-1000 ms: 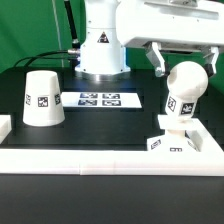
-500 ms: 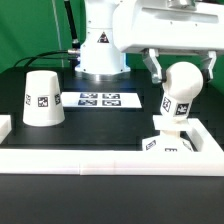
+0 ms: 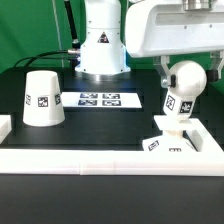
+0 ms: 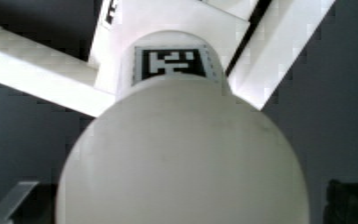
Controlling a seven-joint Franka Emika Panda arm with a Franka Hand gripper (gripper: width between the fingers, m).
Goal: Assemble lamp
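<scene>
We see the gripper [image 3: 187,70] hanging at the exterior view's right. Its two dark fingers [image 3: 165,70] stand apart with the round head of the bulb [image 3: 186,84] between them, one at the bulb's 9 o'clock and the other at its 3 o'clock. Both sit close against the bulb's sides, but we cannot tell whether the pads press on it or clear it by a sliver, so we cannot say that it has hold of anything. In the wrist view the gripper [image 4: 185,200] shows only as two dark fingertips [image 4: 34,203] in the corners. The bulb [image 4: 190,150] fills nearly all the space between them as a smooth white dome. Beyond it a black-white square tag [image 4: 176,62] lies on a white part that we cannot name with certainty.

The bulb stands tilted, and at its 6 o'clock its stem meets the low square base [image 3: 172,142]. The base rests on the black table [image 3: 110,125], close behind the raised white rail [image 3: 90,157] along the front. Well away at the gripper's 9 o'clock the marker board [image 3: 100,99] lies flat on the table. Further out on the same line the shade [image 3: 42,98] stands alone, wide mouth down. The big white robot body [image 3: 101,45] rises at about 10 o'clock from the gripper, behind the marker board
</scene>
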